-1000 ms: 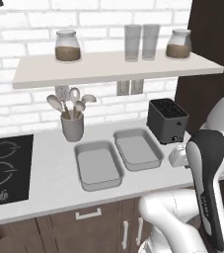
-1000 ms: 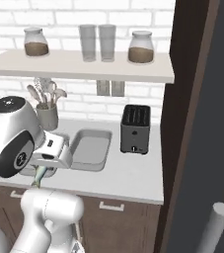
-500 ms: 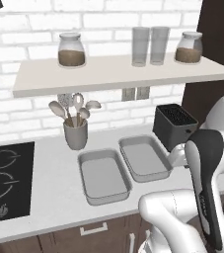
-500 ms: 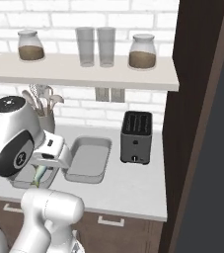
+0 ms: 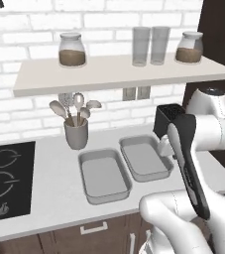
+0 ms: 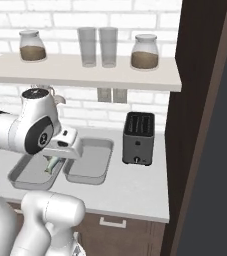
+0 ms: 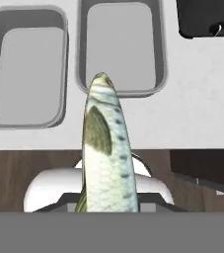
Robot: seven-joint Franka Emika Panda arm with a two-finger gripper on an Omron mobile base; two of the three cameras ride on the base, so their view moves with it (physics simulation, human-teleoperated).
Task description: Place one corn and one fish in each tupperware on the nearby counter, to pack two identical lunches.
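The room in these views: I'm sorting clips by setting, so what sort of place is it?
A rendered home kitchen, most likely: a stovetop set into the counter, a black toaster, and a cup of cooking utensils below a wall shelf.

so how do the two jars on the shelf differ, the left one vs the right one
The left jar stands alone near the shelf's left end; the right jar stands by the dark wall panel, next to the two empty glasses. The left jar looks a little taller and larger in the left base view, perhaps only because it is nearer. Both are clear, lidded and part filled with brown contents.
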